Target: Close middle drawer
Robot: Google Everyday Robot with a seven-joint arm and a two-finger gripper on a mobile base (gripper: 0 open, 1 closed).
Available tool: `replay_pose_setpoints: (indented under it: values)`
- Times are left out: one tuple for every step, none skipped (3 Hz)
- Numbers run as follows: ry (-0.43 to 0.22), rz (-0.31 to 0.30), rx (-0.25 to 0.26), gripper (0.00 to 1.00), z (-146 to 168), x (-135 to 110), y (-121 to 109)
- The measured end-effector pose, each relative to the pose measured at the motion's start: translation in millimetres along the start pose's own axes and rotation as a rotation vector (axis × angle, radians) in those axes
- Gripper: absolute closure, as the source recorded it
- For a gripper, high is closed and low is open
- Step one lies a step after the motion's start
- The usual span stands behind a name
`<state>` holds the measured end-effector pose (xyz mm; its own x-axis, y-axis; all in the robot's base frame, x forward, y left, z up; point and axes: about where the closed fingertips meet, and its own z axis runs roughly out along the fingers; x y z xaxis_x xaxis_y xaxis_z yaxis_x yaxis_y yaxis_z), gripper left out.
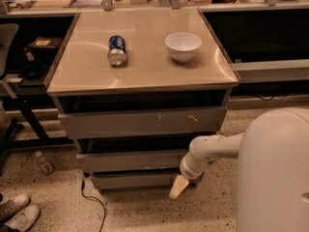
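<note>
Tan cabinet top [145,74] holds a tipped can [117,50] and white bowl [183,46].

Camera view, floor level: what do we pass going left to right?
Shoes → plastic bottle → cable → gripper, low, just below the right end of the middle drawer front → robot body.

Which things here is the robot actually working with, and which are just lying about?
In the job: middle drawer; claw, low by that drawer's right end.

Just lying about: can on its side and white bowl on the cabinet top; bottle and shoes on the floor.
</note>
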<state>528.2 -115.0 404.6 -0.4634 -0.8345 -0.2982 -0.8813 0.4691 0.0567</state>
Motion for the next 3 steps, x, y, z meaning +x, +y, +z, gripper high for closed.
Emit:
replay_pose_setpoints:
  values:
    - [0.0,0.0,0.0,0.19,0.0,0.0,0.0]
    - [0.0,0.0,0.0,0.42,0.0,0.0,0.0]
    - [0.0,0.0,0.0,0.65,0.1,0.0,0.1]
